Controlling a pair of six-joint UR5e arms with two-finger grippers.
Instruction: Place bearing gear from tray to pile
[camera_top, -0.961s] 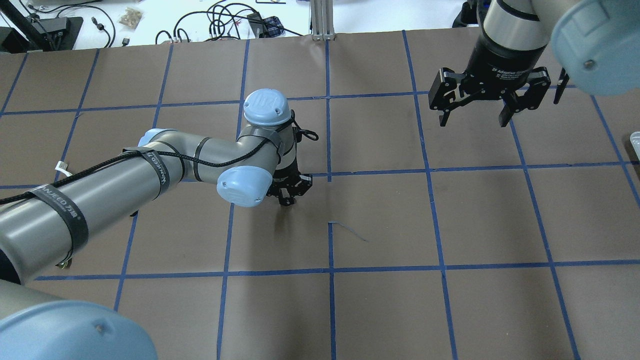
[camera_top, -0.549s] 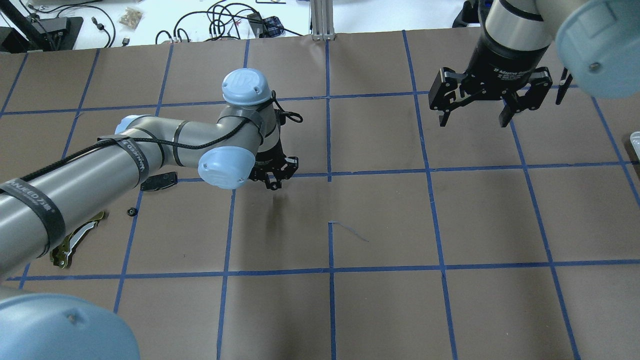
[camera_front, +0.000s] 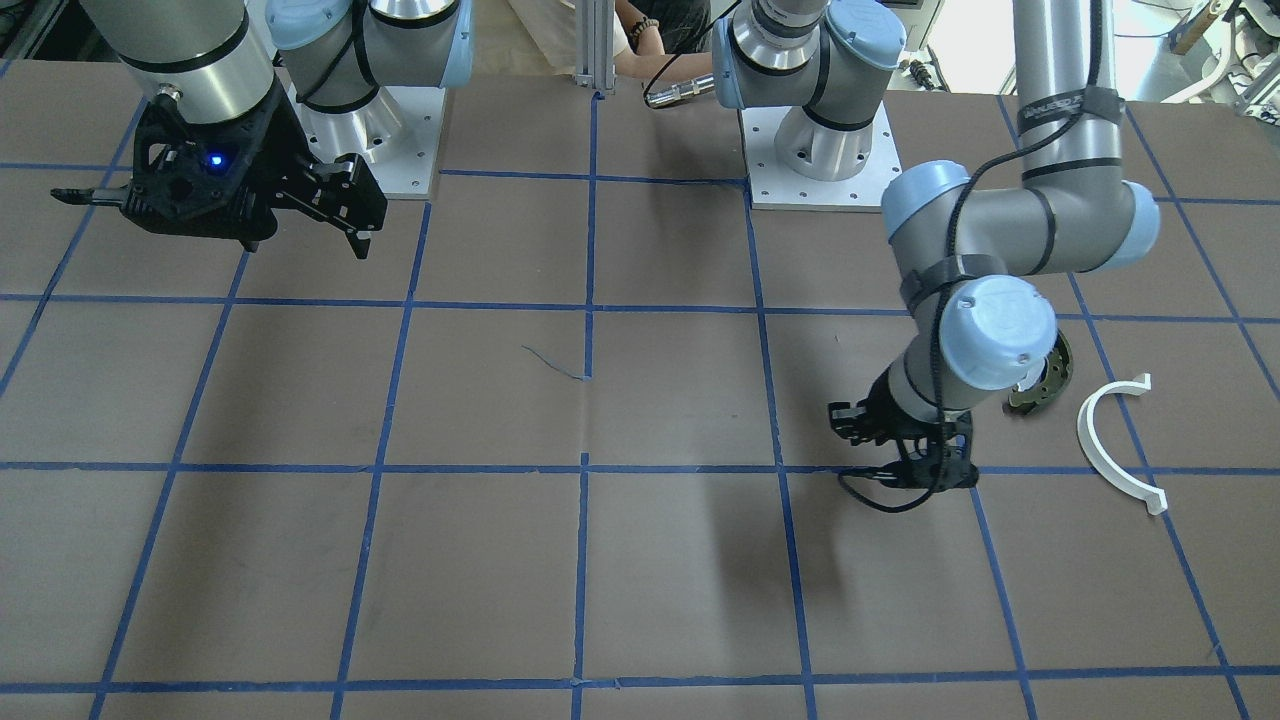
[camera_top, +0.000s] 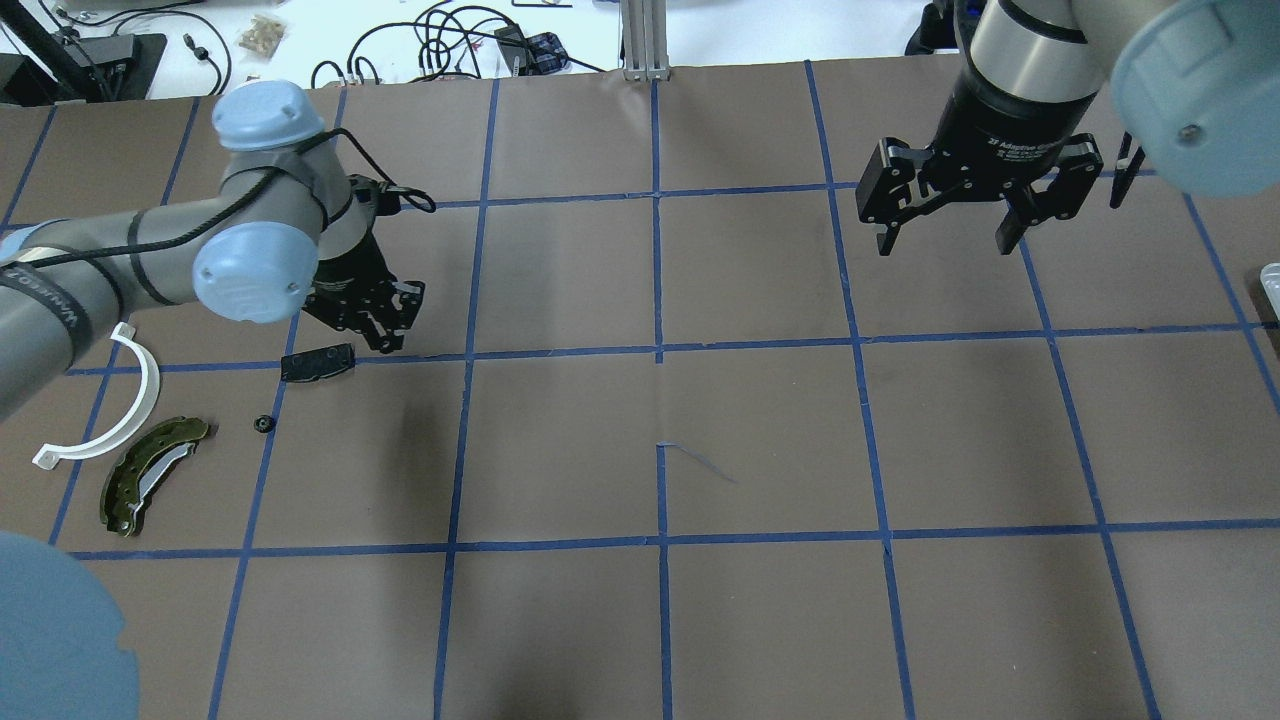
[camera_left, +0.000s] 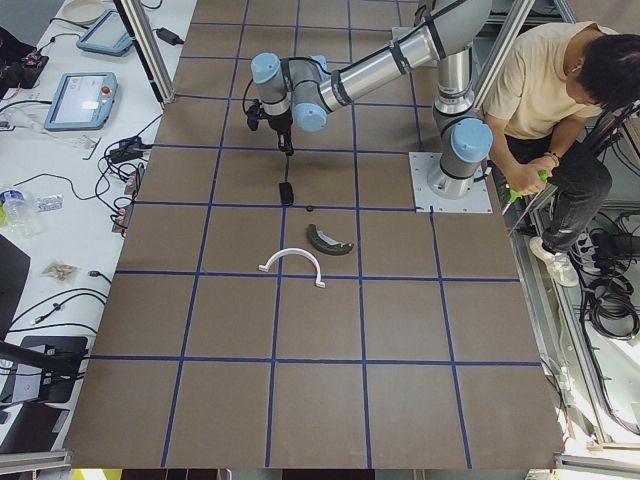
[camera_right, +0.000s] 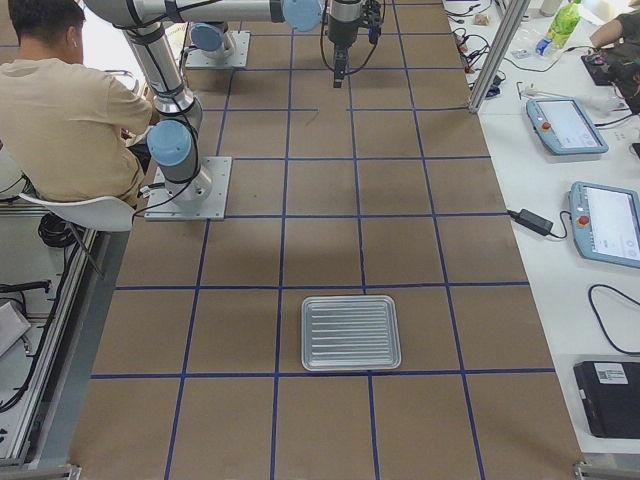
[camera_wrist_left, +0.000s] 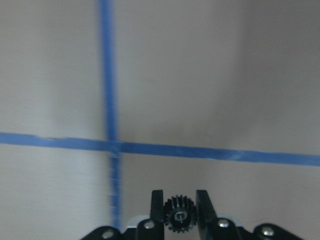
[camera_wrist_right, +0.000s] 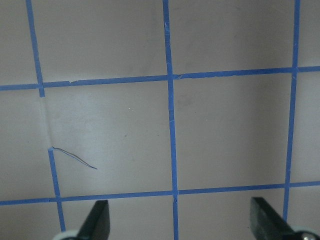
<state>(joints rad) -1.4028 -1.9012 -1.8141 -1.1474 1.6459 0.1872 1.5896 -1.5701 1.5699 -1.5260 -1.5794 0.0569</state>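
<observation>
Left gripper (camera_top: 388, 335) is clamped on the little gear (camera_wrist_left: 180, 216), hovering just beside the black pad (camera_top: 318, 362). Seen from overhead, I'd drift toward 8 o'clock, nearer the brake shoe (camera_top: 150, 476) and white half-ring (camera_top: 140, 400), get low, then let go. Right gripper (camera_top: 945, 235) hangs spread apart, empty.

Two arms of grey metal tubes (camera_front: 170, 30) with pale blue round joint caps (camera_top: 255, 272). Thin black cable (camera_top: 410, 192) along the left arm (camera_front: 1060, 60), under black straps with white lettering (camera_top: 42, 297). Black right gripper (camera_top: 945, 245) with white label print (camera_top: 1015, 148) and one blue light (camera_front: 212, 160). Silver screws (camera_wrist_left: 148, 225) below black fingers (camera_wrist_left: 157, 205). Square silver base plates (camera_front: 880, 180) with bolts.
</observation>
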